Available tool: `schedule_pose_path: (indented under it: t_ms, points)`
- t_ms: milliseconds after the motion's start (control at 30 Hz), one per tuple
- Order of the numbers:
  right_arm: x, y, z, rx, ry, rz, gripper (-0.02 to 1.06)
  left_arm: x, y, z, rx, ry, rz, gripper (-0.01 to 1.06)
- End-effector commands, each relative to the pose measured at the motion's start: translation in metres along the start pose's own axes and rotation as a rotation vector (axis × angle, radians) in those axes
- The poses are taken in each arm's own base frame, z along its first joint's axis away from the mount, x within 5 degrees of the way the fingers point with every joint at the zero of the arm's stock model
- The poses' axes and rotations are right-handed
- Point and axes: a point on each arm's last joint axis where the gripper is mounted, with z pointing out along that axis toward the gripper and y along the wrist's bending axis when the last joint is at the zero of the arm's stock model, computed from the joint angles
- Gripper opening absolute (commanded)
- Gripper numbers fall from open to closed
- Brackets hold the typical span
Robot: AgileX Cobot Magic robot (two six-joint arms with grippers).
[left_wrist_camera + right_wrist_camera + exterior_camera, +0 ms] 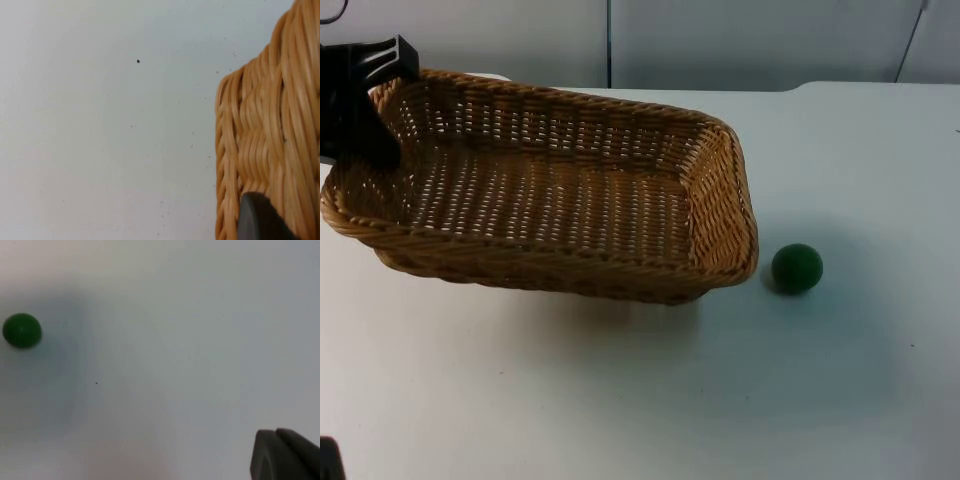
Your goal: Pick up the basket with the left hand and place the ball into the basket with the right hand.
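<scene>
Wicker basket [550, 190] corner behind left hand [365, 100]

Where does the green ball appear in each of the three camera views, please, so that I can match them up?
Top view: the green ball lies on the white table, just right of the basket and apart from it.
Left wrist view: the ball is absent; the basket's woven wall stands there.
Right wrist view: the ball rests alone on the table.
Shared landmark: the white table top.
</scene>
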Motion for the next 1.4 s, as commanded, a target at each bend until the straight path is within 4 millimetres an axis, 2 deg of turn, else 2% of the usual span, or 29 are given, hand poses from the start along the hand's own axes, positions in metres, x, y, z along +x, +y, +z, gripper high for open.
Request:
schedule_pose_path:
  t_ms: [0,100,133,200,300,333,467,500,633,667,800,833,1000,1033,1167,1367]
  points:
    - [-0.014,0.0,0.013,0.002,-0.025,-0.011,0.01,-0.002,-0.001,-0.005,0.01,-0.024,-0.021,0.0]
    - [-0.026,0.001,0.038,-0.003,-0.005,-0.015,0.16,-0.002,-0.001,-0.005,0.01,-0.024,-0.021,0.0]
    - [-0.026,0.001,0.038,-0.003,-0.005,-0.015,0.16,-0.002,-0.001,-0.005,0.01,-0.024,-0.021,0.0]
    - [-0.035,0.002,0.056,-0.01,0.006,-0.019,0.39,-0.002,-0.001,-0.005,0.01,-0.024,-0.021,0.0]
    - [-0.048,0.012,0.073,-0.016,0.042,-0.051,0.56,-0.002,-0.001,-0.005,0.01,-0.024,-0.021,0.0]
    - [-0.048,0.012,0.073,-0.016,0.042,-0.051,0.56,-0.002,-0.001,-0.005,0.01,-0.024,-0.021,0.0]
    - [-0.07,0.042,0.102,-0.052,0.106,-0.087,0.62,-0.002,-0.001,-0.005,0.01,-0.024,-0.021,0.0]
    - [-0.07,0.042,0.102,-0.052,0.106,-0.087,0.62,-0.002,-0.001,-0.005,0.01,-0.024,-0.021,0.0]
    - [-0.083,0.082,0.133,-0.111,0.17,-0.125,0.7,-0.002,-0.001,-0.005,0.01,-0.024,-0.021,0.0]
    - [-0.083,0.082,0.133,-0.111,0.17,-0.125,0.7,-0.002,-0.001,-0.005,0.01,-0.024,-0.021,0.0]
    - [-0.091,0.117,0.162,-0.149,0.215,-0.125,0.75,-0.002,-0.001,-0.005,0.01,-0.024,-0.021,0.0]
    - [-0.091,0.117,0.162,-0.149,0.215,-0.125,0.75,-0.002,-0.001,-0.005,0.01,-0.024,-0.021,0.0]
    - [-0.085,0.154,0.198,-0.22,0.232,-0.107,0.75,-0.002,-0.001,-0.005,0.01,-0.024,-0.021,0.0]
    - [-0.085,0.154,0.198,-0.22,0.232,-0.107,0.75,-0.002,-0.001,-0.005,0.01,-0.024,-0.021,0.0]
    - [-0.075,0.168,0.223,-0.249,0.253,-0.051,0.75,-0.002,-0.001,-0.005,0.01,-0.024,-0.021,0.0]
    - [-0.064,0.172,0.243,-0.239,0.286,-0.032,0.75,-0.002,-0.001,-0.005,0.01,-0.024,-0.021,0.0]
